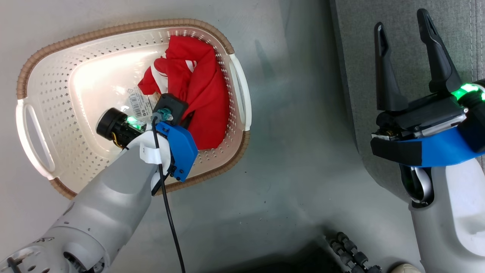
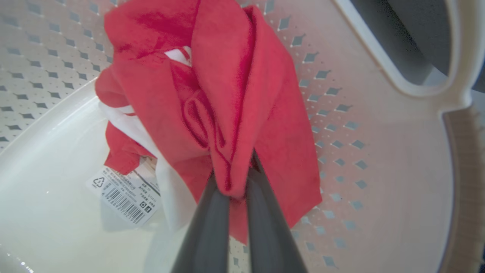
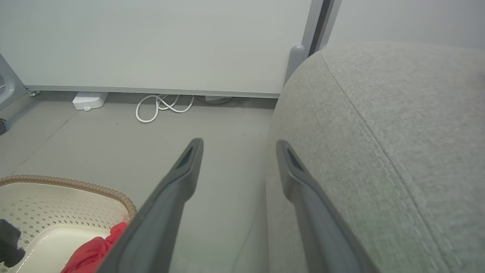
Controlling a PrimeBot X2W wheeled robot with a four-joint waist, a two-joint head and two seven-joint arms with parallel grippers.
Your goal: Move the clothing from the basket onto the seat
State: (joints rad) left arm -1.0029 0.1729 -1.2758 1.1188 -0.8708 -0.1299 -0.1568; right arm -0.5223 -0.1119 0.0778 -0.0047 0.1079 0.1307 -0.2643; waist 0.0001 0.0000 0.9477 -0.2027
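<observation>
Left tool (image 2: 233, 170) pinched shut on clothing (image 2: 227, 94) in basket (image 1: 113, 28); lift high, then swing to seat (image 1: 360, 57). Right tool (image 1: 402, 21) spread, empty.

The basket (image 1: 49, 91) stands on the floor (image 1: 295, 113) at the left, and the seat (image 1: 356, 57) lies at the right, well apart from it, with bare floor between them. The clothing (image 1: 202, 87) lies in the right half of the basket, against its right wall and partly over the label (image 1: 137, 104) on the basket's floor. The left gripper (image 2: 235, 167) is inside the basket at the clothing's near side, with a fold between its fingers. The right gripper (image 1: 402, 18) hangs above the seat's left edge. On the far side, a coiled cable (image 3: 163, 106) and a small box (image 3: 89, 100) lie at the foot of the wall (image 3: 151, 38).
</observation>
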